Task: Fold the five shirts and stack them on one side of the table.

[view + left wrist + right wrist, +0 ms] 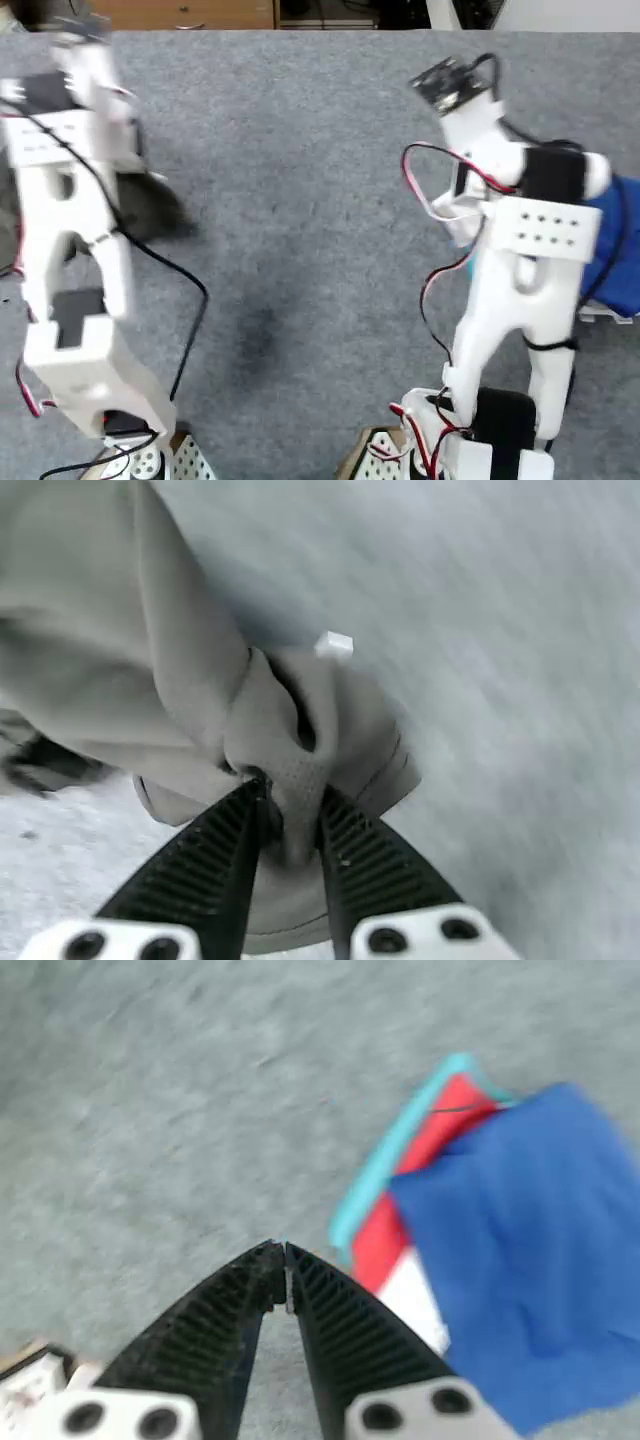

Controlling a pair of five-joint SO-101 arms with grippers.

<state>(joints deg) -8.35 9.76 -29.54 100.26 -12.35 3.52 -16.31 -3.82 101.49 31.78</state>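
My left gripper (pixel 288 815) is shut on a bunched fold of a grey shirt (pixel 120 650), which has a small white tag (pixel 334 645) by its collar. From above, that shirt (pixel 150 208) shows as a dark heap under the left arm at the table's left side. My right gripper (pixel 281 1257) is shut with nothing between its fingers, hanging over bare table beside a stack of folded shirts. A blue shirt (pixel 530 1280) tops the stack, with red (pixel 425 1150), teal and white edges beneath. The stack (pixel 615 250) lies at the right edge, partly hidden by the right arm.
Grey felt covers the table (pixel 300 180), with open room across the middle and the far side. Wooden furniture (pixel 190 12) stands behind the far edge. Cables hang from both arms near their bases at the front.
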